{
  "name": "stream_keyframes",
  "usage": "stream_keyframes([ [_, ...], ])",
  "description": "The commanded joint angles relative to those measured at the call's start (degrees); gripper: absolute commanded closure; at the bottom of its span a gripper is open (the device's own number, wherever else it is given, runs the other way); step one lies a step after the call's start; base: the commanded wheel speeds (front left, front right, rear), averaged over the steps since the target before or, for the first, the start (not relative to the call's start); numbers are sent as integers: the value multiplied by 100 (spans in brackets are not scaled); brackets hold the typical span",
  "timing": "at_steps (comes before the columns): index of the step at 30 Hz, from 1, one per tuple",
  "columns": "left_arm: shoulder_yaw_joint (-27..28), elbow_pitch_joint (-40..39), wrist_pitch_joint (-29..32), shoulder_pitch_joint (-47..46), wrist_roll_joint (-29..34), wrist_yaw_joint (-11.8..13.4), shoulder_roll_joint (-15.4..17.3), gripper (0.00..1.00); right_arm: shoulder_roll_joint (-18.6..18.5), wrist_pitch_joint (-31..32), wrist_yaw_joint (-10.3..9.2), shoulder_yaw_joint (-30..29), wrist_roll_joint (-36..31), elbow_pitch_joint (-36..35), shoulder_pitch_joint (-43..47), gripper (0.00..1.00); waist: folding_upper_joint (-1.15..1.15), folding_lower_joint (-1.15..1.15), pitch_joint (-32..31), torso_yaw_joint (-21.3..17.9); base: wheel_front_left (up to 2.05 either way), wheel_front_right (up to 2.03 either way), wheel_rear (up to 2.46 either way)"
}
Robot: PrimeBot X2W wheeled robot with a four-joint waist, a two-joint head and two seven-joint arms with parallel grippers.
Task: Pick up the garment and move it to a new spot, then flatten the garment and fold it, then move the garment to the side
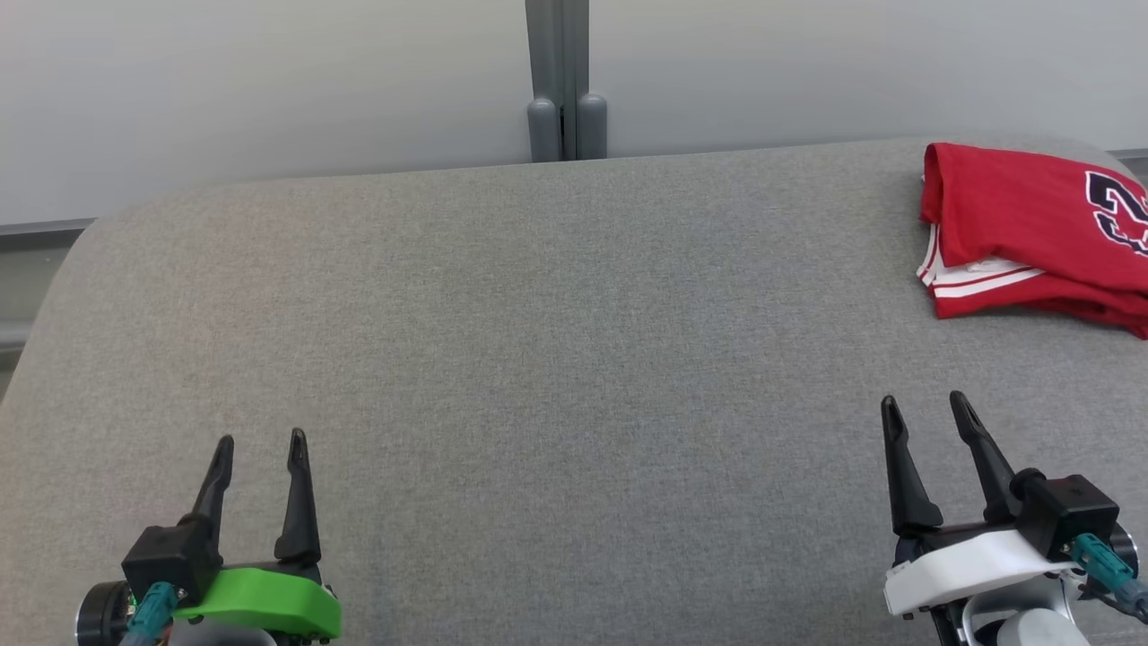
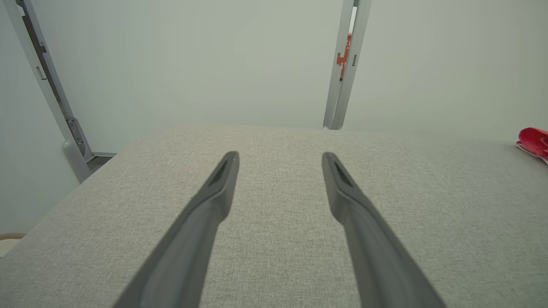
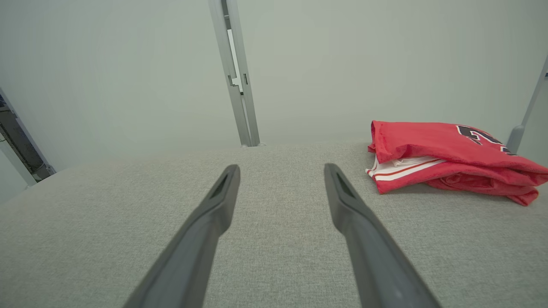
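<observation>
While the left gripper [image 1: 261,437] and right gripper [image 1: 924,397] are held wide and empty, the folded red garment [image 1: 1022,224] is seen at 2 o'clock on the table [image 1: 538,359]; light, limp cloth, probably best pinched at its striped 7 o'clock corner.

A broad fabric-covered surface [image 1: 556,359], grey and woven with rounded far corners, stands right against pale partition panels [image 1: 269,81]. A grey metal post [image 1: 557,54] joins two panels behind the middle of its far edge. A second post [image 2: 58,98] stands past the left corner. The light is soft and even.
</observation>
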Motion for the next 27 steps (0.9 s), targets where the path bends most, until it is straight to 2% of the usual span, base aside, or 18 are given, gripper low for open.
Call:
stream_keyframes([
  [1,1,27,5,0,-4,0,-1,100,4,1,0,0,6,22,1,100,0,0,0,0,0,0,0],
  [5,-6,248,41,45,-19,0,-25,100,38,11,0,10,29,223,72,100,0,0,0,-1,0,0,0],
  [27,137,171,635,-111,-2281,-46,-47,100,47,543,-1,-135,2320,363,-163,100,0,0,-13,-37,0,0,0],
])
